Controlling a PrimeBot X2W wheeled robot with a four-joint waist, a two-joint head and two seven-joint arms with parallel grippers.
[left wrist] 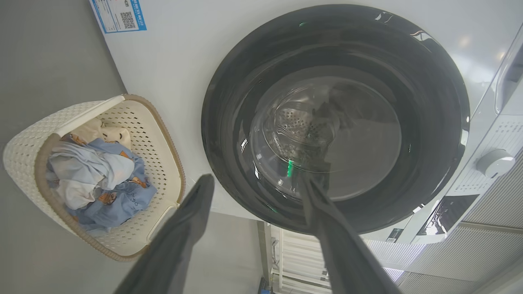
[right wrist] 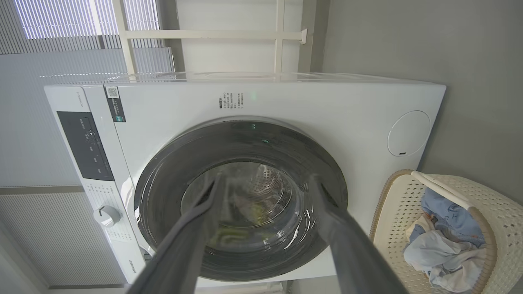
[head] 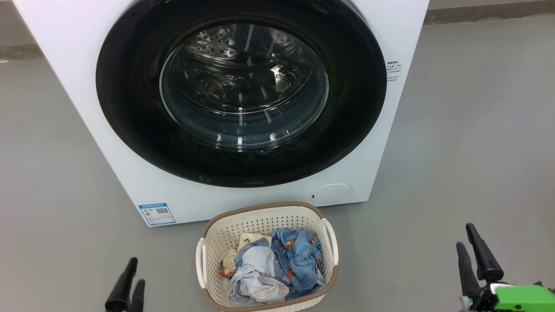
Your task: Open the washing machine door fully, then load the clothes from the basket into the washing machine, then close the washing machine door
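**Door shut, basket full: open the door first**

Nearest the robot, the left gripper [head: 136, 271] hangs to the left of the basket [head: 264, 207] and the right gripper [head: 465, 235] to its right. Both are well apart from it and touch nothing. In each wrist view the 2 dark fingers stand spread wide with nothing between them.

The clothes [head: 277, 264] lie heaped inside the basket: blue printed pieces, a pale grey-white one and a cream one.

Just behind the basket stands the washing machine [head: 65, 56]. Above and behind the basket, the washing machine door [head: 130, 108] sits flush against the front, shut, with the steel drum showing through its glass.

The step in hand looks like opening the door. No handle or catch can be made out on the black rim, so the pulling edge needs finding first. 1 gripper should hook that edge and follow the door's arc until it is fully open, keeping clear of the basket, which sits close enough to be knocked. The glossy rim will likely slip under a light pinch.
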